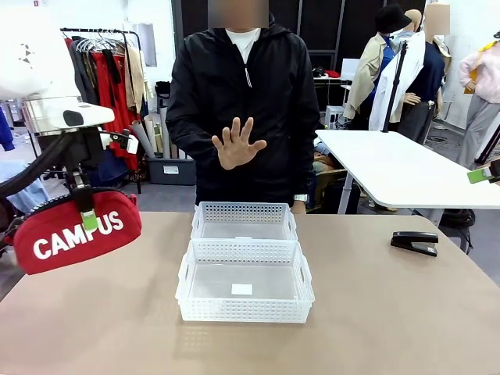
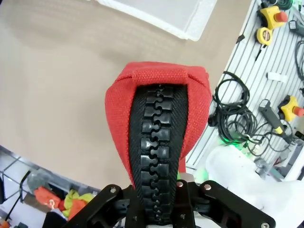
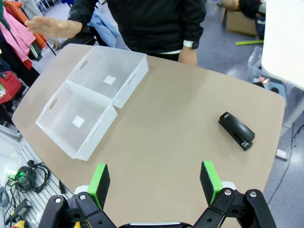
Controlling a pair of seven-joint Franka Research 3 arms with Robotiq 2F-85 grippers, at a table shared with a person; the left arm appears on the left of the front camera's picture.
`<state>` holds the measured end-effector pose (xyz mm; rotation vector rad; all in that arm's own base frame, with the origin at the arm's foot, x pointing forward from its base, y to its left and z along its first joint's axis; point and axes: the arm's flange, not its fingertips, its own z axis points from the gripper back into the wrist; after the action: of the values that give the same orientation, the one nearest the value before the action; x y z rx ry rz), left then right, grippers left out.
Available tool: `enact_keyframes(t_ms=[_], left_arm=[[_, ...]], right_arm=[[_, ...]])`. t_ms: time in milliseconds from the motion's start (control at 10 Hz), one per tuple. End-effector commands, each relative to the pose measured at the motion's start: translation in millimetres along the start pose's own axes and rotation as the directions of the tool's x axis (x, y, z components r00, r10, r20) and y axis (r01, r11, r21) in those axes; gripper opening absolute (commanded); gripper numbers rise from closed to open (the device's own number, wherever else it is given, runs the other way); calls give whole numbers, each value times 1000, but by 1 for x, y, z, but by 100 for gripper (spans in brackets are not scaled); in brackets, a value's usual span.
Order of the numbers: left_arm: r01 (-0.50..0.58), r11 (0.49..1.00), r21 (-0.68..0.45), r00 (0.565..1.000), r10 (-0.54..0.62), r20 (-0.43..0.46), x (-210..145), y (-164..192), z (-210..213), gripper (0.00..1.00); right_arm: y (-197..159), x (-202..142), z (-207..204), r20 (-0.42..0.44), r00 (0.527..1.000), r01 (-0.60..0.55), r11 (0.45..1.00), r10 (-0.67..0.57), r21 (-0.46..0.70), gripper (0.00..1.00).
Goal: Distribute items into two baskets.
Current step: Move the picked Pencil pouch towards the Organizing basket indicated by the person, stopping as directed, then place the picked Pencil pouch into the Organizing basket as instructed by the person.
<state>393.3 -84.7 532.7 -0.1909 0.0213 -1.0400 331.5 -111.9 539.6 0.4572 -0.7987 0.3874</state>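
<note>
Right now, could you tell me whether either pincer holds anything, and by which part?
The left pincer grips the red fabric zip pouch with white CAMPUS lettering by its black zipper edge, near the middle. The right pincer is open, empty.

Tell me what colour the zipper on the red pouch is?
Black. The zipper on the pouch shows best in the left wrist view.

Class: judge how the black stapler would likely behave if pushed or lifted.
The stapler looks rigid, so it probably won't sag when lifted. Lying flat on the table, it should slide rather than roll or tip. Its smooth top may be slippery.
</note>
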Motion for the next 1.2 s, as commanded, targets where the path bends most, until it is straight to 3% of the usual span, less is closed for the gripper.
enact_keyframes(t_ms=[0, 1100], left_arm=[[-11, 1000, 21, 1000, 11, 3, -1, -1, 5, 0], [-11, 1000, 21, 1000, 11, 3, -1, -1, 5, 0]], right_arm=[[0, 1, 0, 11, 1000, -2, 1000, 2, 12, 100], [0, 1, 0, 11, 1000, -2, 1000, 2, 12, 100]])
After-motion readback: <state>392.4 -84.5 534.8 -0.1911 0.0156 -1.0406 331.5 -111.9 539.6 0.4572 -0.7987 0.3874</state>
